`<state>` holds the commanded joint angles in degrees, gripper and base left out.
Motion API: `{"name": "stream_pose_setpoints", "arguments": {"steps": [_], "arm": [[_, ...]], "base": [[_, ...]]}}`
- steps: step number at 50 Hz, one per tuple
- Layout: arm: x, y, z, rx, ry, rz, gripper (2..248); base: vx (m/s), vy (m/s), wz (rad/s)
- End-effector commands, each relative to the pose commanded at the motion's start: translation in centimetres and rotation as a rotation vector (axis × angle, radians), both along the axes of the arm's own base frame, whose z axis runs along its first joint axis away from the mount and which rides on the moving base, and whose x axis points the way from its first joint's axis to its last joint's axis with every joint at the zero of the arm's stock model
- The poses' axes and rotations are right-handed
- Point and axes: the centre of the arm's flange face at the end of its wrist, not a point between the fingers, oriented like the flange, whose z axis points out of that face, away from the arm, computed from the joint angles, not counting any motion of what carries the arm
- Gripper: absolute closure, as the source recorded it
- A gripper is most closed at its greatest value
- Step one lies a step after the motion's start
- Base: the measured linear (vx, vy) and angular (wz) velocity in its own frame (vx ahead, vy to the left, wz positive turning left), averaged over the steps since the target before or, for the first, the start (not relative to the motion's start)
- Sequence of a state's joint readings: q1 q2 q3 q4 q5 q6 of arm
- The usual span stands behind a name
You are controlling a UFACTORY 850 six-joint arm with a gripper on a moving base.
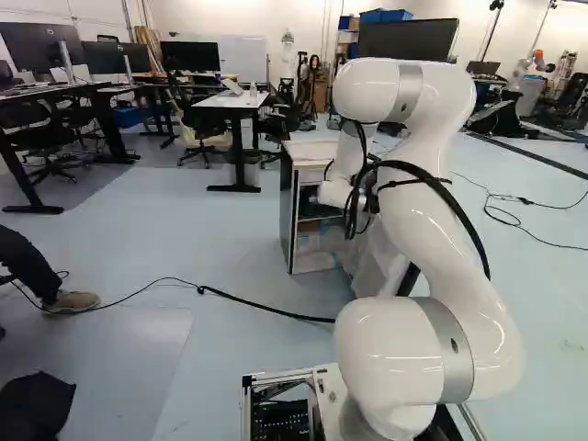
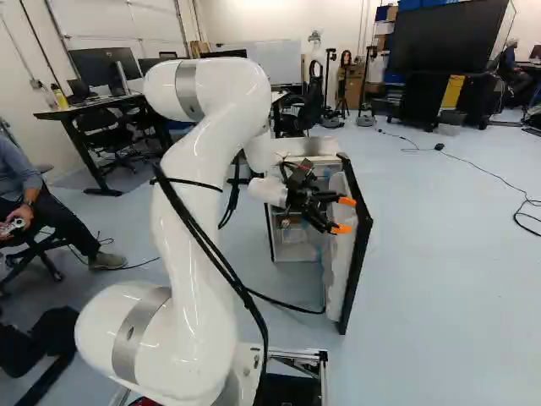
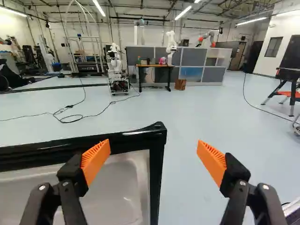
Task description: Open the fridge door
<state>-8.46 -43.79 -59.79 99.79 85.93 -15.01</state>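
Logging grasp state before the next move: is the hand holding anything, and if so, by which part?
Nothing held. The hand is open, its fingers wide apart; the fridge door isn't clamped between them.

From behind the arm (image 1: pixel 427 184), one on each side, the left and right base views look ahead and slightly down, sharing the fridge (image 1: pixel 288 216), its open door (image 2: pixel 357 254) and the whiteboard (image 2: pixel 281 63) beyond. The wrist view, close by the door's top corner, looks across the floor (image 3: pixel 225 108) towards distant grey partitions (image 3: pixel 194 58).
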Motion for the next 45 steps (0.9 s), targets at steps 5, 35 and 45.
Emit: {"name": "stream_pose_setpoints", "arguments": {"steps": [5, 35, 45], "arm": [[0.4, -1.2, 0.1, -0.002, -0.014, -0.022, 3], [2.7, -8.6, 0.5, -0.022, -0.098, -0.142, 3], [3.3, -10.8, 0.6, -0.03, -0.124, -0.175, 3]], "base": [[0.0, 0.0, 0.0], [0.0, 0.0, 0.0], [0.0, 0.0, 0.0]]}}
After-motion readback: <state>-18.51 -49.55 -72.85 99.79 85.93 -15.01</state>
